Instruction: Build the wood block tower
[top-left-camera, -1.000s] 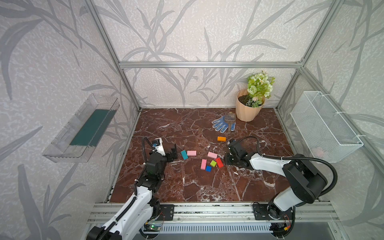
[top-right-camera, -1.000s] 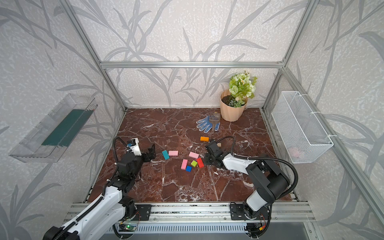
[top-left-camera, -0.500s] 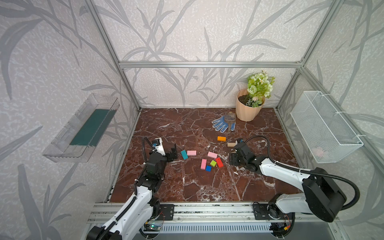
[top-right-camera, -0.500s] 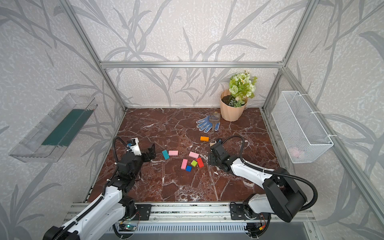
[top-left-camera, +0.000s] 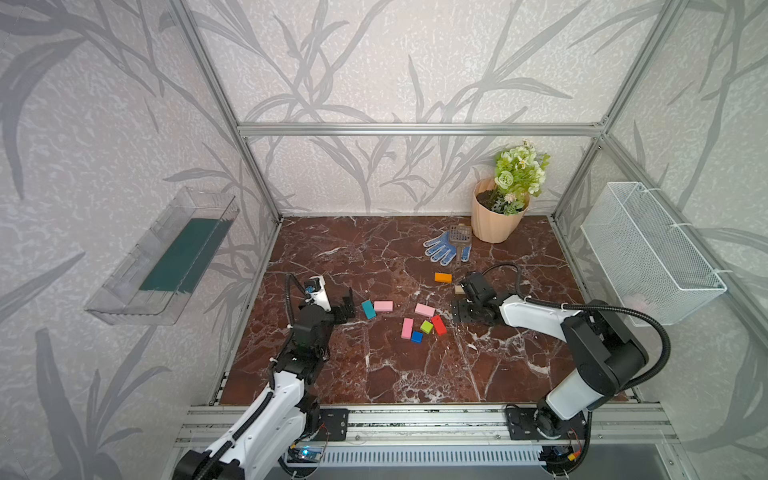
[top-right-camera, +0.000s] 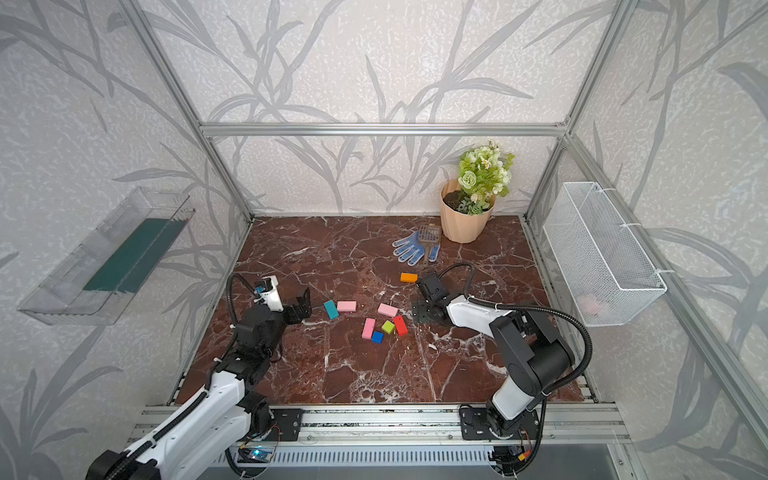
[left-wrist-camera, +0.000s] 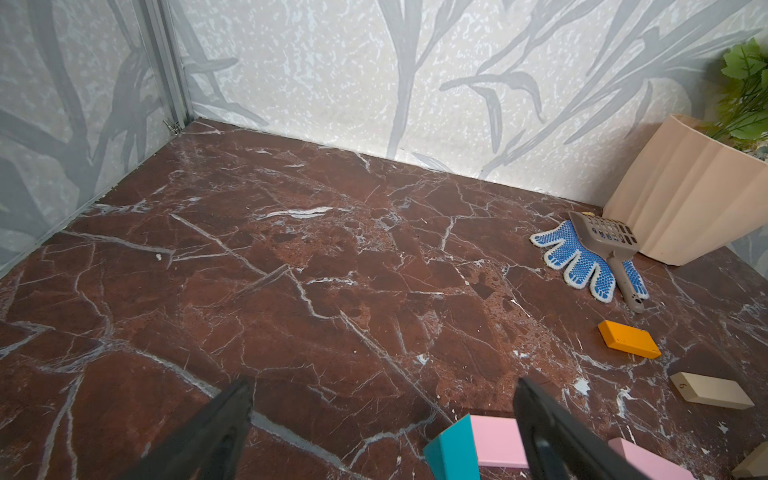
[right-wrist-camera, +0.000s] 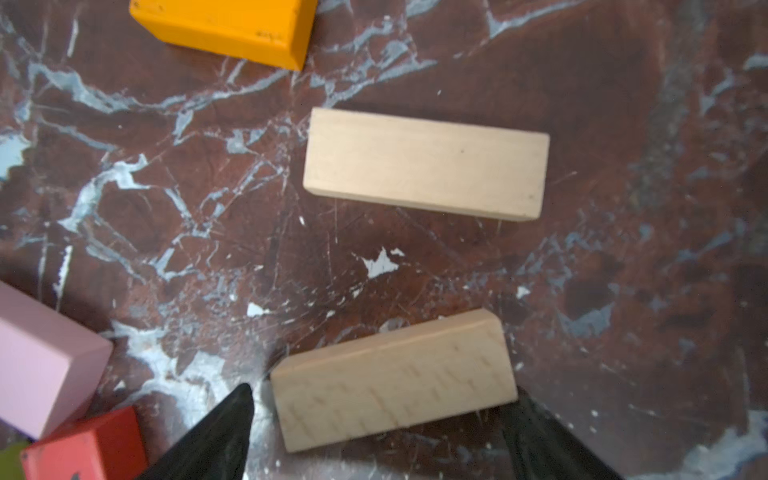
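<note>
Bright even light; close wood blocks (right-wrist-camera: 424, 164) look blurred.

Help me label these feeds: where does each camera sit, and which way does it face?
Top views: high in front, looking down on the table; left gripper and right gripper show.
Left wrist: on the left arm, facing the back wall; open fingers show.
Right wrist: facing down at two tan blocks; fingers straddle one.
Shared: orange block, in all views.
</note>
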